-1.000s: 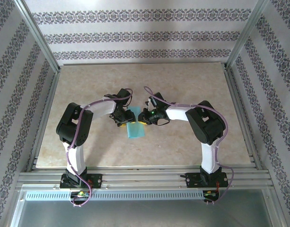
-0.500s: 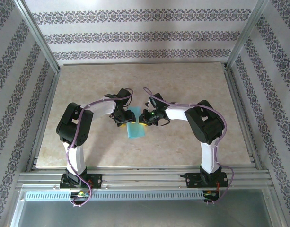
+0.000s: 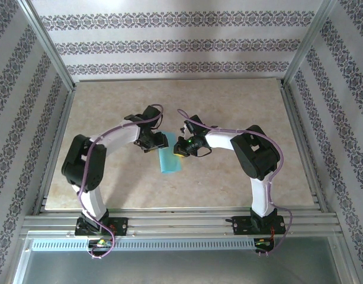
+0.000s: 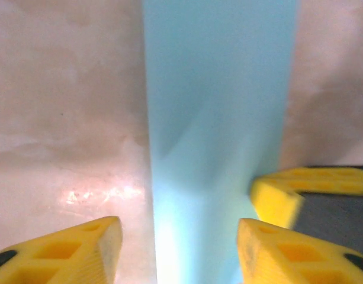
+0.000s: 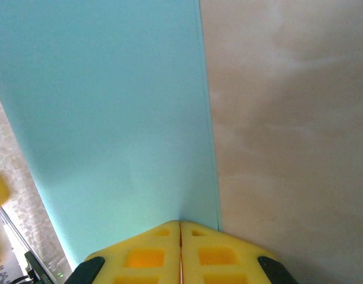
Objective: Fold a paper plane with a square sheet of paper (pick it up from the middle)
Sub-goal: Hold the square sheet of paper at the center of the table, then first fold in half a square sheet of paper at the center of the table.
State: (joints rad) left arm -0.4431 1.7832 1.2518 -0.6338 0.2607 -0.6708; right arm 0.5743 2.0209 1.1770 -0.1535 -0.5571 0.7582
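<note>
While the folded sheet of paper (image 3: 169, 161) lies at the centre of the table (image 3: 246, 106), right gripper (image 5: 180, 223) is closed, pinching its edge (probably steadying the crease); left gripper (image 4: 178, 226) gapes wide, straddling it, holding nothing.

White links (image 3: 119, 135), black joints (image 3: 85, 168), trailing purple cables (image 3: 228, 131); yellow jaws with cut-out pockets.

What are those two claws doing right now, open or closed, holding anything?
Left gripper: open, with a finger on either side of the blue paper.
Right gripper: closed, pinching the edge of the blue paper.
</note>
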